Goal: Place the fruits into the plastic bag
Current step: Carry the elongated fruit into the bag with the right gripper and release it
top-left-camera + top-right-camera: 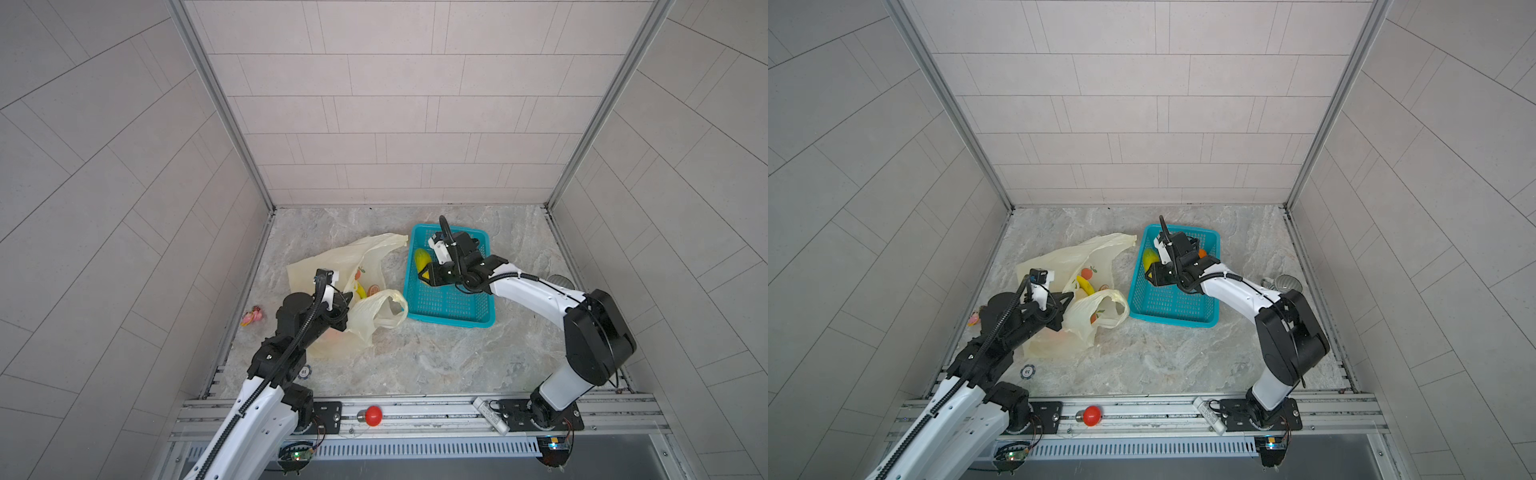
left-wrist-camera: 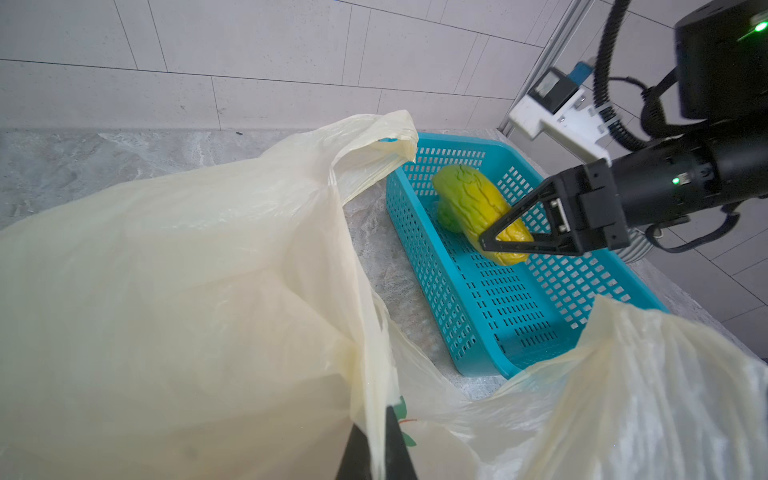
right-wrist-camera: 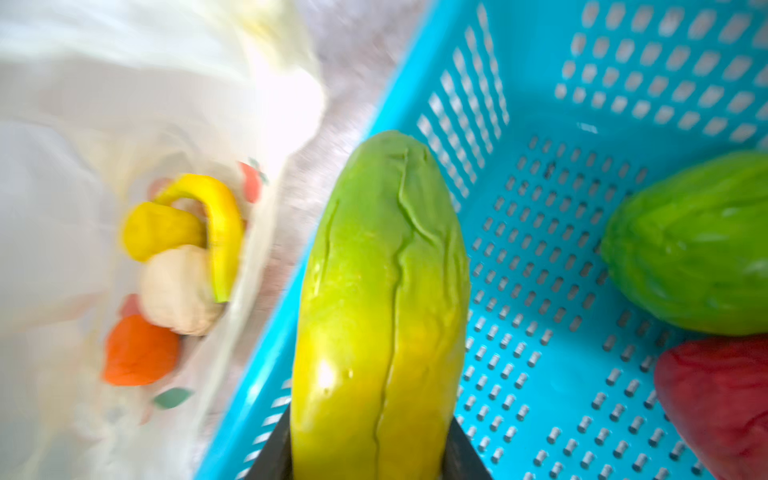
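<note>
The cream plastic bag (image 1: 328, 266) (image 1: 1054, 266) lies crumpled left of the basket. Inside its mouth show a banana (image 3: 220, 224), a yellow fruit (image 3: 158, 228), a beige one (image 3: 178, 286) and an orange one (image 3: 139, 349). My left gripper (image 2: 376, 449) (image 1: 347, 298) is shut on a fold of the bag's rim. Inside the basket, my right gripper (image 3: 369, 432) (image 1: 424, 276) (image 2: 488, 245) is shut on a long yellow-green fruit (image 3: 382, 270) (image 2: 469, 199) (image 1: 422, 259). A green fruit (image 3: 690, 245) and a red fruit (image 3: 719, 403) lie further in the basket.
The teal mesh basket (image 1: 449, 307) (image 1: 1171, 303) stands right of the bag. A small pink toy (image 1: 252, 316) lies by the left wall. On the front rail sits a red button (image 1: 373, 414). A striped cup stands near the right wall.
</note>
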